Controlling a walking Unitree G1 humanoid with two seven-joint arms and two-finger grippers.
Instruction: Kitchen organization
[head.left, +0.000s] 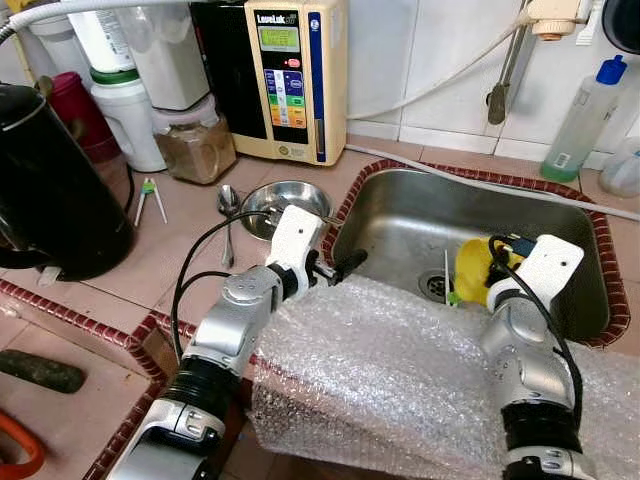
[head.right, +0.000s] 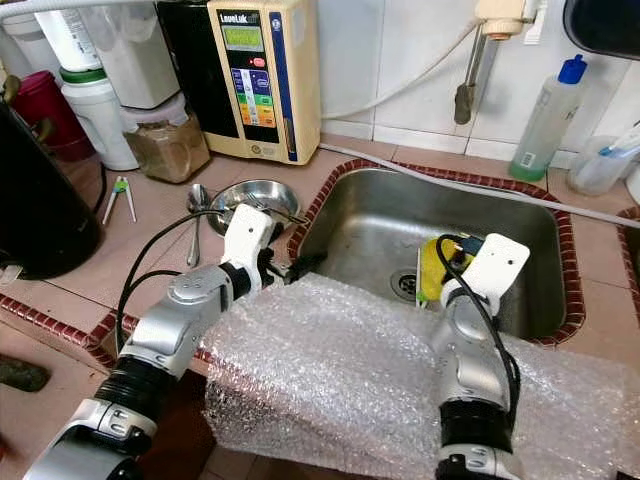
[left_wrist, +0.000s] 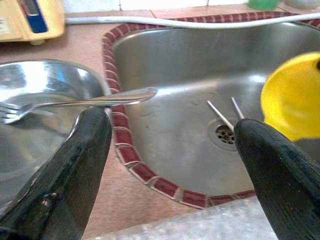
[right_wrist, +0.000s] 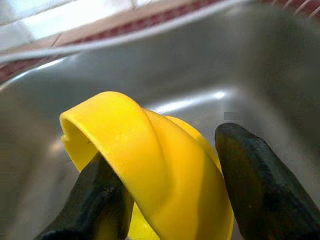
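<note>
Pink-tiled kitchen counter (head.left: 190, 215) with a dark red tile border surrounds a stainless steel sink (head.left: 400, 215). Nearest the robot, a sheet of clear bubble wrap (head.left: 400, 375) drapes over the front edge of the counter, and both silver arms reach across it. The left gripper (left_wrist: 170, 150) hovers at the sink's front left corner with its black fingers spread wide apart, holding nothing. The right gripper (right_wrist: 170, 180) is down inside the sink, its fingers on either side of a yellow plastic bowl (right_wrist: 150, 160) tilted on its side near the drain (head.left: 435, 285); whether they press it cannot be told. Two thin pale sticks (left_wrist: 222, 115) lie by the drain. Just left of the sink, a small steel dish (head.left: 290, 200) holds a metal fork (left_wrist: 75, 104), with a spoon (head.left: 228, 215) beside it. Farther back stand a black kettle (head.left: 50, 190), white jars (head.left: 130, 115), a cream water ionizer (head.left: 295, 75) and a clear bottle with a blue cap (head.left: 585, 115).
</note>
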